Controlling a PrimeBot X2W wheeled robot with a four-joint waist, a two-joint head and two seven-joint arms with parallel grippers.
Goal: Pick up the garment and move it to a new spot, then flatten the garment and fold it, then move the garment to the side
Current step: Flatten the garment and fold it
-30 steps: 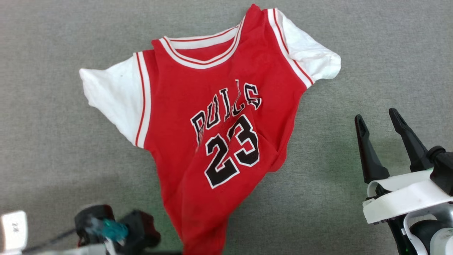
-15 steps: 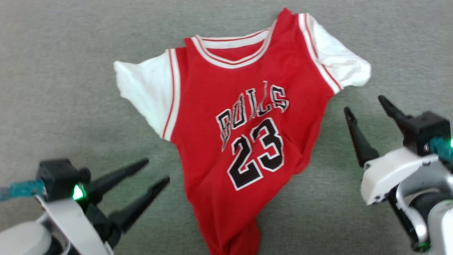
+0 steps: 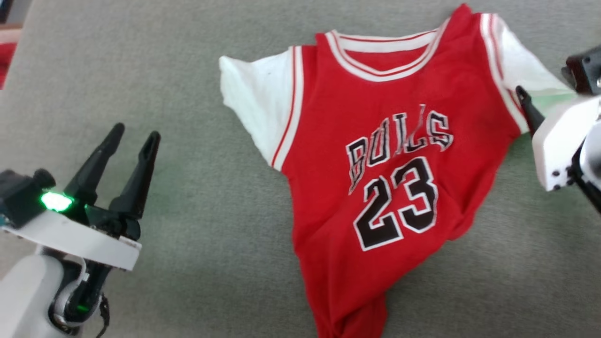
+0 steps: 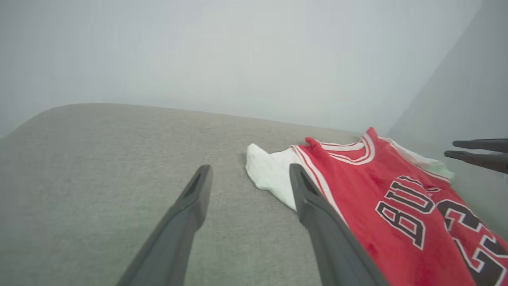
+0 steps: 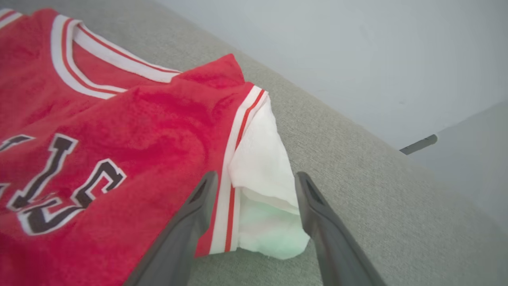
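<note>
Left gripper (image 3: 134, 132) low at left of head view, pale forearm rising from corner, fingers tilted up and slightly right, spread wide, nothing between them, well clear of garment (image 3: 328, 150). Right gripper (image 5: 256, 174) at far right, jaws parted either side of white sleeve (image 5: 262, 159) (shirt's side nearest that arm); whether tips touch cloth is hard to tell. Garment lies front-up, rumpled, lower part bunched narrow, on grey-green woven surface (image 3: 211, 244). Surface edge rounded; pale plain wall (image 4: 238, 47) behind.
</note>
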